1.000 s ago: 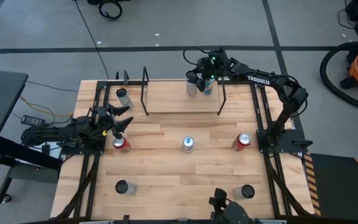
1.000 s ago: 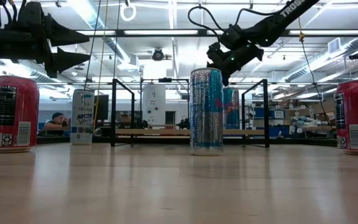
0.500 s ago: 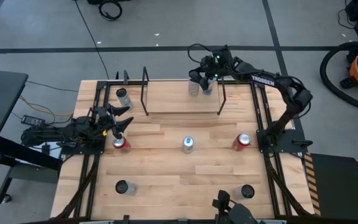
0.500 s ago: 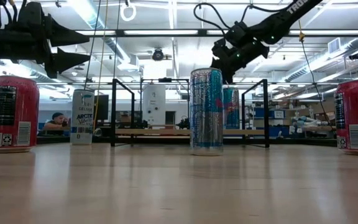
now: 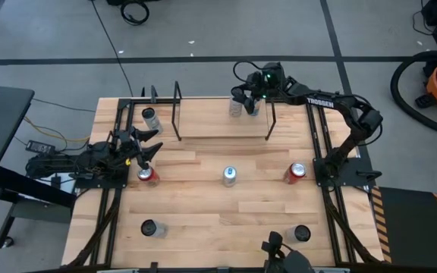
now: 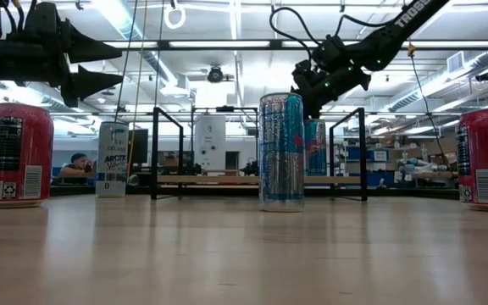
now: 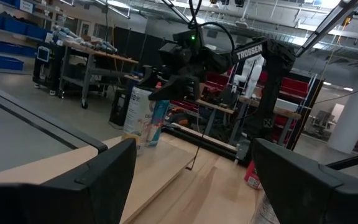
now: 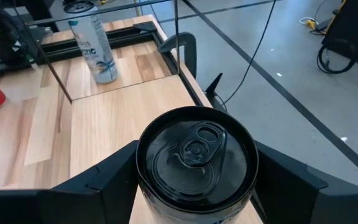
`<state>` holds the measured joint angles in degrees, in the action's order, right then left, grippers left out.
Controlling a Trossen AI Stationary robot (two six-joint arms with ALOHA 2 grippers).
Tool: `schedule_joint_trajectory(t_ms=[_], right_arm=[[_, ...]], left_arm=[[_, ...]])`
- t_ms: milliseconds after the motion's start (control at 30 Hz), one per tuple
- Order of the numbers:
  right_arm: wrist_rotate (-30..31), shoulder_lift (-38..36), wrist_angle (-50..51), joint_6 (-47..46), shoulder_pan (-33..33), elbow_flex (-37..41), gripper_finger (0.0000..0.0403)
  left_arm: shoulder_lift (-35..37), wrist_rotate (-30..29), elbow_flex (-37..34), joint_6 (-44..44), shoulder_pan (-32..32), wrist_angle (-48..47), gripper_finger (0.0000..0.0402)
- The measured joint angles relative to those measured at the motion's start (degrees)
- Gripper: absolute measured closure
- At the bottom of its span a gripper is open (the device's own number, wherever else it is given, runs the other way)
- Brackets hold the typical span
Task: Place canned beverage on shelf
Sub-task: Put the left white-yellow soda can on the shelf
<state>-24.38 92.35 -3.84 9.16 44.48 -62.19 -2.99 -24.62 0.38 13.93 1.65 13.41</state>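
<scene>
A white can with a black top [image 8: 194, 155] stands upright near the right end of the shelf [image 5: 203, 125], by its far edge. My right gripper [image 5: 241, 101] reaches in from the table's right and is shut on it. A blue can [image 5: 253, 106] stands on the shelf board close beside the white can [image 7: 137, 118], on its right. In the low view the tall can in the middle hides the white can, and only the blue can [image 6: 316, 148] shows under the gripper. My left gripper [image 5: 149, 144] waits open over the table's left edge. My right gripper pinches the white can's side wall just under the rim [image 8: 143, 163] between its two fingers, one finger [image 8: 120, 171] on the near side and one on the far side. The fingers come from the table's right, slanting down. The can is upright, with its base [image 7: 135, 147] at the shelf board.
A tall silver-blue can [image 5: 228, 176] stands mid-table between two red cans [image 5: 147, 175] [image 5: 297, 172]. A white can [image 5: 150, 117] stands outside the shelf's left end frame. Two dark-topped cans [image 5: 149, 227] [image 5: 301, 233] stand near the front edge. Most of the shelf board is bare.
My right arm's wrist has drawn back a little toward the table's right and tipped, while the fingertips stay at the white can. The white can and the blue can stand where they were.
</scene>
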Motion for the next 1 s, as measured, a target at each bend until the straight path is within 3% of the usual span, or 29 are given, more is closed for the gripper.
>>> schedule_joint_trajectory(t_ms=[800,1000], right_arm=[[-1.66,-0.07,0.48,1.08,0.07,0.0,0.0094],[-1.21,-0.06,0.46,1.06,-0.94,0.0,0.007]], left_arm=[[0.0,0.0,0.0,-0.2,0.0,0.02,0.0081],[0.0,0.01,0.0,-0.17,0.0,0.02,0.0081]])
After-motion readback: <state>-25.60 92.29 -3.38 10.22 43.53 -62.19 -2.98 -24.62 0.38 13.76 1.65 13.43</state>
